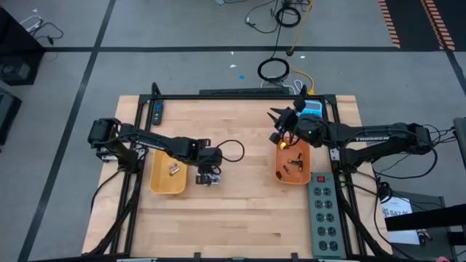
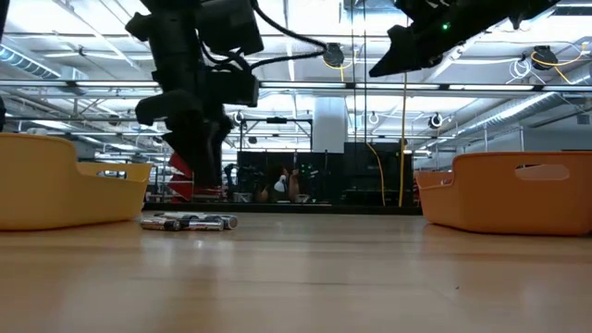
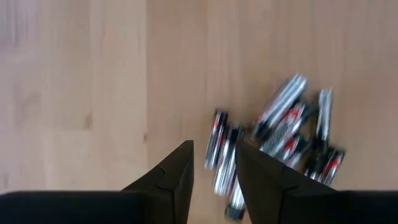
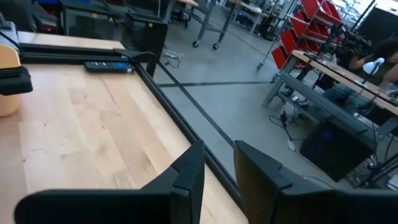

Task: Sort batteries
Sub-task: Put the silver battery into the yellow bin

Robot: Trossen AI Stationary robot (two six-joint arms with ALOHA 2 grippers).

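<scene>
A small pile of silvery-grey batteries (image 3: pixel 286 127) with dark and red bands lies on the wooden table, just right of the yellow left tray (image 1: pixel 156 182). My left gripper (image 3: pixel 214 171) points down over the pile's edge, open; two or three batteries show in the gap between its fingers. In the low view its fingers (image 2: pixel 205 171) stand a little above the batteries (image 2: pixel 190 222). Two batteries (image 1: pixel 173 169) lie in the left tray, and dark ones (image 1: pixel 294 164) in the orange right tray (image 1: pixel 280 173). My right gripper (image 4: pixel 219 171) hangs high over the right tray's far end, narrowly open, with nothing between its fingers.
A grey power strip (image 1: pixel 325 211) lies at the table's right near corner. A black remote (image 1: pixel 158 111) sits at the far left and a blue device (image 1: pixel 312 109) at the far right. Black frame rails run along the table's far and side edges. Bare wood lies between the trays.
</scene>
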